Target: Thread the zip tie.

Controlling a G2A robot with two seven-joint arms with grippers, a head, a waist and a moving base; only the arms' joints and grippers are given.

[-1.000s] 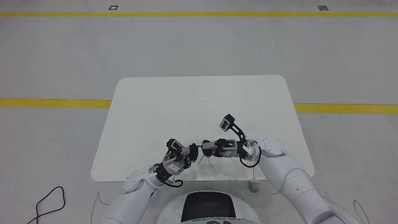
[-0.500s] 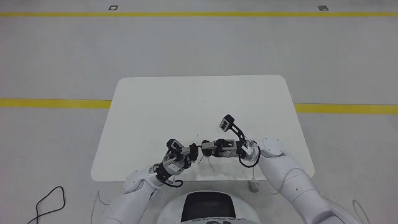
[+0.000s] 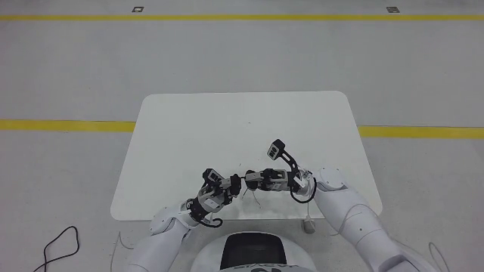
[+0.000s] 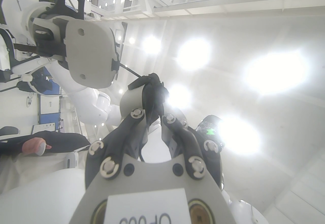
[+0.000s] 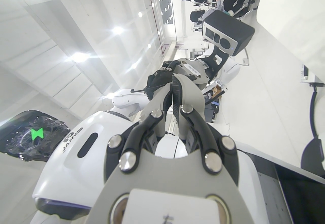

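The zip tie (image 4: 129, 70) is a thin black strap held in the air between my two grippers, above the table's near edge. My left gripper (image 4: 151, 87) is shut on its dark end, fingers pressed together. From there the strap runs straight across into my right gripper (image 5: 174, 89), which is shut on it too. In the right wrist view a short free length of the zip tie (image 5: 138, 90) sticks out sideways. In the top view the left gripper (image 3: 235, 184) and right gripper (image 3: 252, 180) almost touch, tips facing each other.
The white table (image 3: 227, 121) stretches bare beyond the grippers. A few thin dark strands show just below where the grippers meet. A small grey object (image 3: 308, 227) sits at the near right edge. Grey floor with yellow lines surrounds the table.
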